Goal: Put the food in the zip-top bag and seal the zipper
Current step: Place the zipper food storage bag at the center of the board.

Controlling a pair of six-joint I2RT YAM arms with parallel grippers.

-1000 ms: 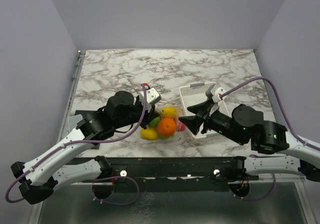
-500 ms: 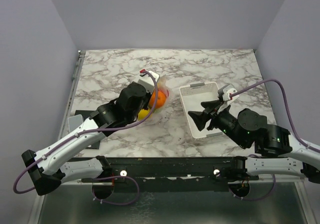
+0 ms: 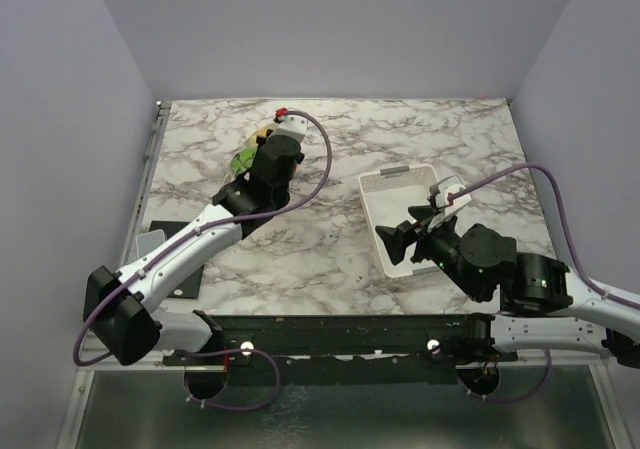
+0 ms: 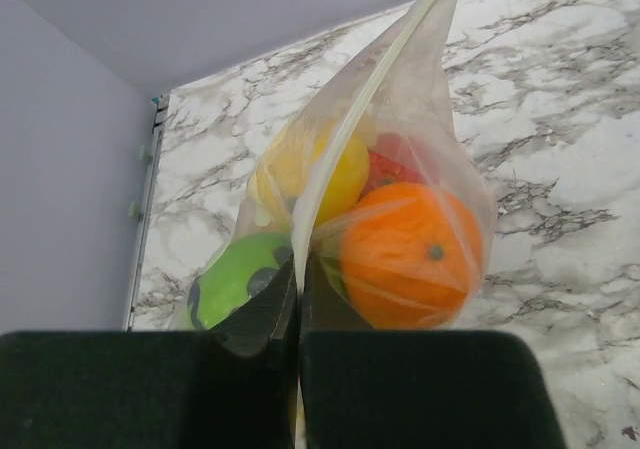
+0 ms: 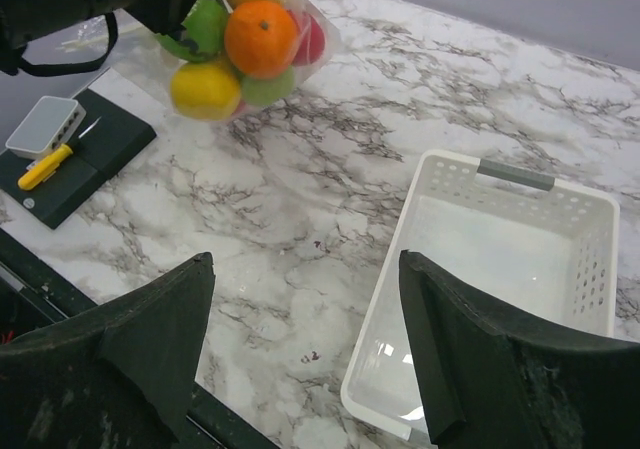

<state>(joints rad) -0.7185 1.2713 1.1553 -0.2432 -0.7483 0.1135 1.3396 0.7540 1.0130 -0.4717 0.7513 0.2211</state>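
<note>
Well to the far left of the white tray point(image 3: 400, 201), the zip-top bag point(image 4: 425, 119) hangs from the left gripper point(image 4: 298, 279). Its jaws are pinched tight on the bag's mouth edge, right where the zipper point(image 4: 370, 81) begins. From the left wrist view the zipper runs away from the jaws as one pale line, but whether it is pressed closed along its whole length cannot be told.

The food point(image 5: 245, 54) sits bunched at the bottom of the bag: an orange point(image 4: 405, 254), a yellow piece point(image 4: 320, 169), a green ball with dark marks point(image 4: 235, 279) and something red point(image 4: 395, 164) behind the orange. Whether the bag's bottom touches the marble table point(image 3: 340, 139) is unclear.

A second ago the bag lay just left of the tray, close beside its near-left corner, with both grippers at it. Half a second ago the left arm had already carried it away from the tray, and now it is farther still, toward the table's far-left part.

The right gripper point(image 5: 305, 267) has let go and drawn back. It now hovers at the tray's near-left side with its jaws spread wider than before and nothing between them. The tray itself has not moved.
</note>
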